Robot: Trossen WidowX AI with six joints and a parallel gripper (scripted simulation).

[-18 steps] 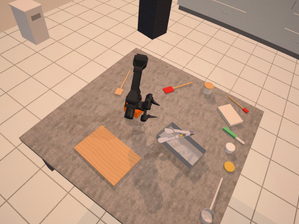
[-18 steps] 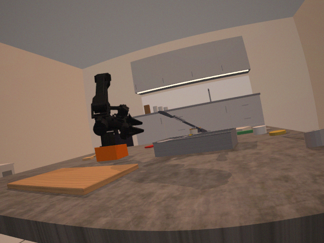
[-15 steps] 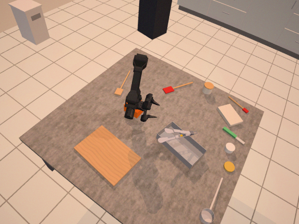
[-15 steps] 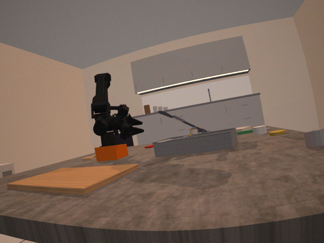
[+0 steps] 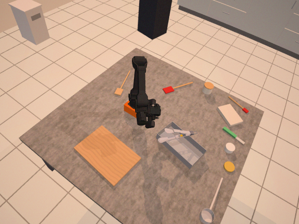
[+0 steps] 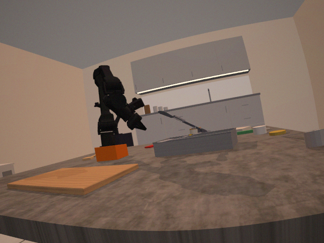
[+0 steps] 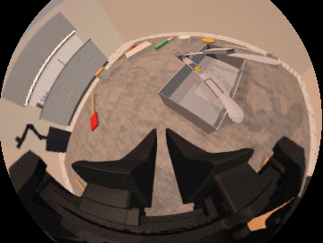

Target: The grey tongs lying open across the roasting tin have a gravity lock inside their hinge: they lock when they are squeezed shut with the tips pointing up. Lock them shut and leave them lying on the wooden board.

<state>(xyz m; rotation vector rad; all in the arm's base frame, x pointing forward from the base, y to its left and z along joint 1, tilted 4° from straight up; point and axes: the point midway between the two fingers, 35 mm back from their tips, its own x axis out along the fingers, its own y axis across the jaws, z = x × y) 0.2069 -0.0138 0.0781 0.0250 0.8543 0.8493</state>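
Fingers nearly together on nothing, tongs still to be gripped

The fingers (image 5: 157, 117) (image 6: 145, 128) are drawn almost closed, with bare space between their pointed black tips. Beyond them, well apart, the tongs (image 5: 172, 137) (image 6: 180, 119) (image 7: 216, 89) lie spread across the tin (image 5: 177, 154) (image 6: 193, 147) (image 7: 187, 112). One arm slants above the rim; the hinge (image 5: 193, 132) (image 6: 204, 130) (image 7: 180, 56) is on the far side from the fingers. The board (image 5: 106, 154) (image 6: 73, 177) is lower than the fingers, off to the side away from the tin.

The step in hand looks like the approach. To do it well, open the fingers wide enough to span both arms, and take them where a squeeze draws them evenly together. The tips must point up, hinge below, before the final squeeze; otherwise the lock may not catch. Lift clear of the rim, and lay the tongs down only once they stay shut.

The tongs are slim and grey, probably metal, with rounded, paddle-like ends that might slip or twist under a pinch. The tin is straight-walled, grey and rectangular; the board is flat, orange-brown, with wavy grain.
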